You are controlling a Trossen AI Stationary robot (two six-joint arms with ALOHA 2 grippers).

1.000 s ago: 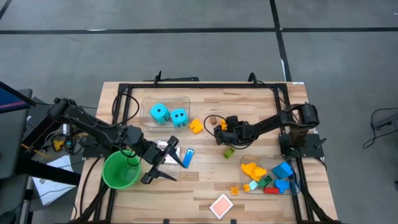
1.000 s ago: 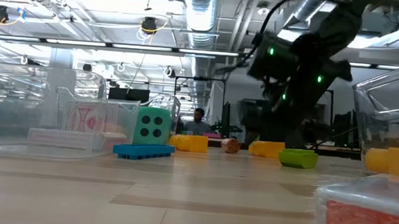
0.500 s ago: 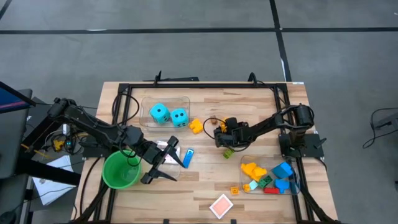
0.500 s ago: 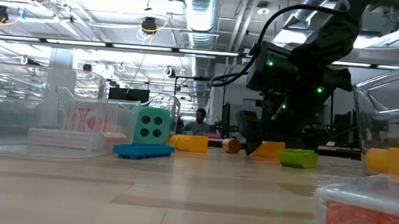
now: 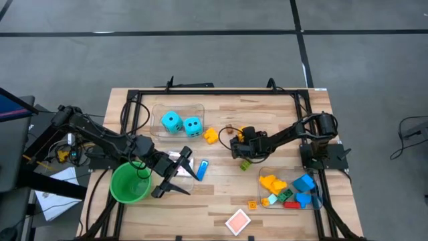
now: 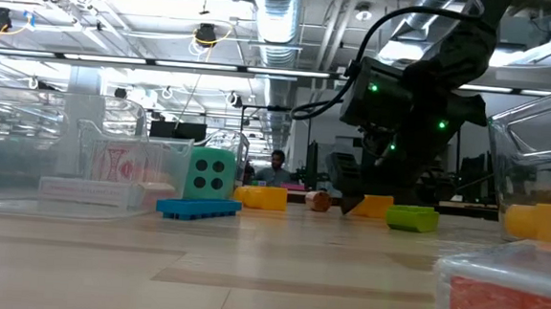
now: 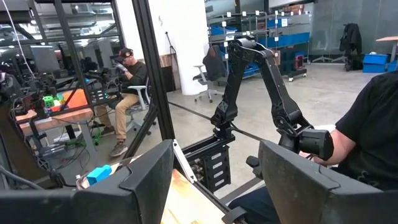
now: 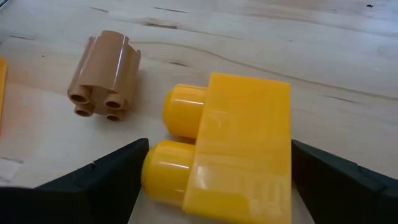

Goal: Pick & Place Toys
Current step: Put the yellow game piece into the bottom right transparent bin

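Yellow plastic fills the space between the right gripper's two dark fingers: a yellow brick lies on its side on the wooden table, its two round studs pointing toward a small tan brick that lies just beside it, apart from it. The fingers stand wide apart on either side of the yellow brick, and no contact shows. Its long axis runs along the gap, not from one finger toward the other. From above, the right gripper sits near the table's centre, with a green brick at its 5 o'clock. At 8 o'clock from there, the left gripper waits beside the green cup, fingers parted and empty.
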